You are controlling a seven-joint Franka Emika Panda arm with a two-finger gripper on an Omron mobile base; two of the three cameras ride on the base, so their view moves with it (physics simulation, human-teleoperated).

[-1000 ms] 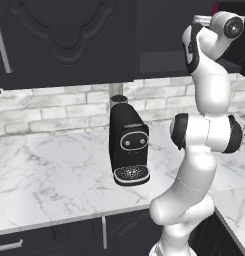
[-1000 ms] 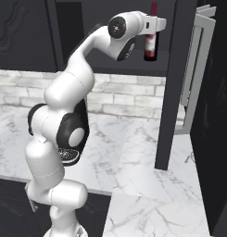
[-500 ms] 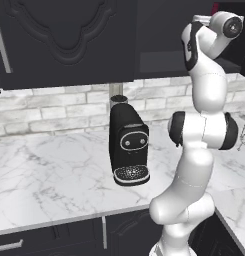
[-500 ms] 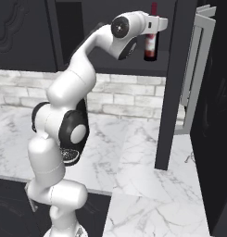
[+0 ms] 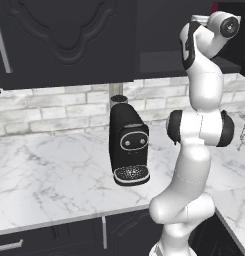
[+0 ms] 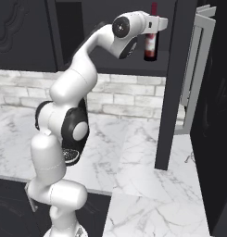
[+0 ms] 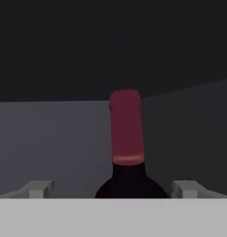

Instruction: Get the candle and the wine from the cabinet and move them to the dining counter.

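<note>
The wine (image 7: pixel 127 134), a dark bottle with a red-capped neck, stands upright on the shelf inside the open black cabinet (image 6: pixel 129 56). In the right base view the wine (image 6: pixel 151 42) sits just past my raised hand. My gripper (image 7: pixel 112 190) is open, its fingertips (image 7: pixel 38 189) spread wide to either side of the bottle's shoulders and apart from the glass. The candle and the dining counter are out of view. A carved cabinet door (image 5: pixel 69 40) hangs shut to the left of the arm.
A black coffee machine (image 5: pixel 128 147) stands on the marble worktop (image 5: pixel 44 180) against the brick wall. Black base cabinets (image 5: pixel 54 239) run below it. A dark upright cabinet panel (image 6: pixel 173 83) and an open door (image 6: pixel 198 69) stand right of the bottle.
My hand has edged slightly closer to the wine. The jaws have stayed wide open and the bottle has not moved.
</note>
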